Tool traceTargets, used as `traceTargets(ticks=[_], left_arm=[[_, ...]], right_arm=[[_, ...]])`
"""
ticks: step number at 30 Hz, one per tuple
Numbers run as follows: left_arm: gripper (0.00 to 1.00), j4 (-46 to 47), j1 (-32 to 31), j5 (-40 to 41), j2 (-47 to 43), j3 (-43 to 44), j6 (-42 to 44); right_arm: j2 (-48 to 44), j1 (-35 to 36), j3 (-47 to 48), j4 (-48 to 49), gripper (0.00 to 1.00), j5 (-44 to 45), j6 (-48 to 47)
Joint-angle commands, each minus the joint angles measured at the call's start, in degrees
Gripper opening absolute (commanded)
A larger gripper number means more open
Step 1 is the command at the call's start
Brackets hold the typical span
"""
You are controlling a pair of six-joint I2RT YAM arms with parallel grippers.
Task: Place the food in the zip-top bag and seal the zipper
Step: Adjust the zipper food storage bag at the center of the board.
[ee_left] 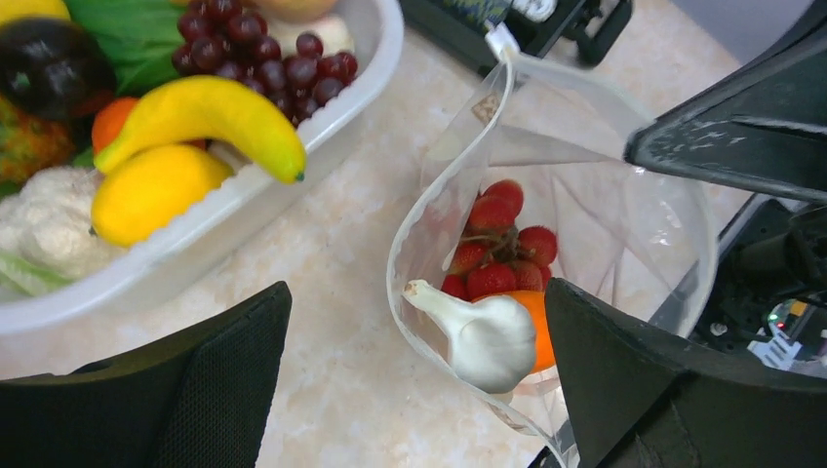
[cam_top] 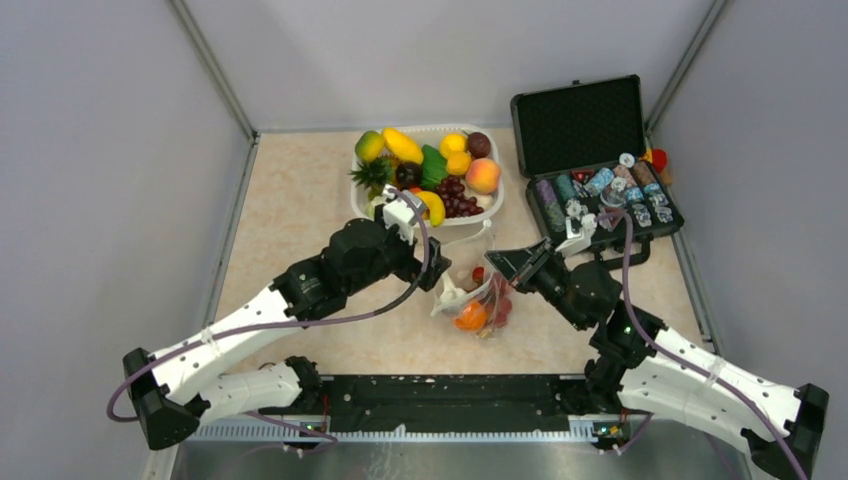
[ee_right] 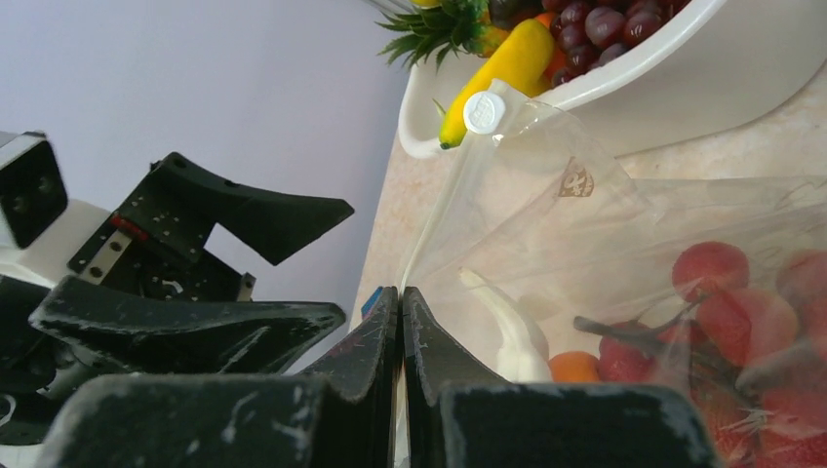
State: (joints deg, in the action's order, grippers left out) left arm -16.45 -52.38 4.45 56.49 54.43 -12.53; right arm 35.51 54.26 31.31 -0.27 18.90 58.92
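The filling step looks to be in hand. The bag [ee_left: 605, 205] hangs above the table near the centre of the top view, just below the tub [ee_left: 244, 200]. Its mouth gapes toward the left gripper [ee_left: 417, 292], whose fingers stand wide apart either side of that mouth, holding nothing. Inside are strawberries [ee_left: 497, 244], an orange [ee_left: 538, 327] and a garlic [ee_left: 485, 339], which sits right at the opening. The right gripper [ee_right: 400, 292] has its fingers pressed together on the bag's edge, holding it up. In its own view the plastic climbs from the fingertips to the white slider [ee_right: 483, 110] at top centre.

A banana [ee_left: 205, 117], grapes [ee_left: 263, 54] and more sit in the tub at the upper left of the left wrist view. Still, I'd guess the next move is the left gripper closing at the bag's mouth. If the bag is judged full, the garlic needs nudging deeper, the mouth flattening, and the slider running along the zipper [ee_left: 414, 219] against the right pinch.

I can't tell whether the right fingers pinch one wall of the bag or both. The bag's lower end is cut off behind the dark finger at lower right of the left wrist view. From above, both grippers crowd the bag's mouth.
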Motion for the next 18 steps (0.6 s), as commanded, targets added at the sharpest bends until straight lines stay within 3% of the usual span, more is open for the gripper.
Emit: traceTargets(ticks=[1,7,9,14,16,18], left_arm=[[0.99,-5.65,-0.09,5.02,3.3,1.19,-2.6],[0.94,-7.2,-0.09,5.99,5.79,1.6,-2.59],[0.8,-8.17,-0.09,5.52,7.31,1.98,-2.91],[0.58,-6.06,-0.09,1.32,8.97,0.83,-3.45],[0.45,-5.56,-0.09,-0.38,9.52,0.97,-3.62],[0.22,-5.23,-0.09,-1.05,9.82,1.38,-4.19]], right_arm=[[1.3,0.24,3.49,3.48,0.0,-1.96,-0.89],[0.76,0.23,3.46,3.53,0.0,-1.83,-0.58],[0.67,0.29,3.41,3.53,0.0,-1.71,-0.59],[0.53,0.23,3.08,3.52,0.0,-1.64,-0.33],[0.45,0.28,3.08,3.25,0.0,-1.67,-0.25],[0.32,0.28,3.14,2.82,0.0,-1.41,-0.21]])
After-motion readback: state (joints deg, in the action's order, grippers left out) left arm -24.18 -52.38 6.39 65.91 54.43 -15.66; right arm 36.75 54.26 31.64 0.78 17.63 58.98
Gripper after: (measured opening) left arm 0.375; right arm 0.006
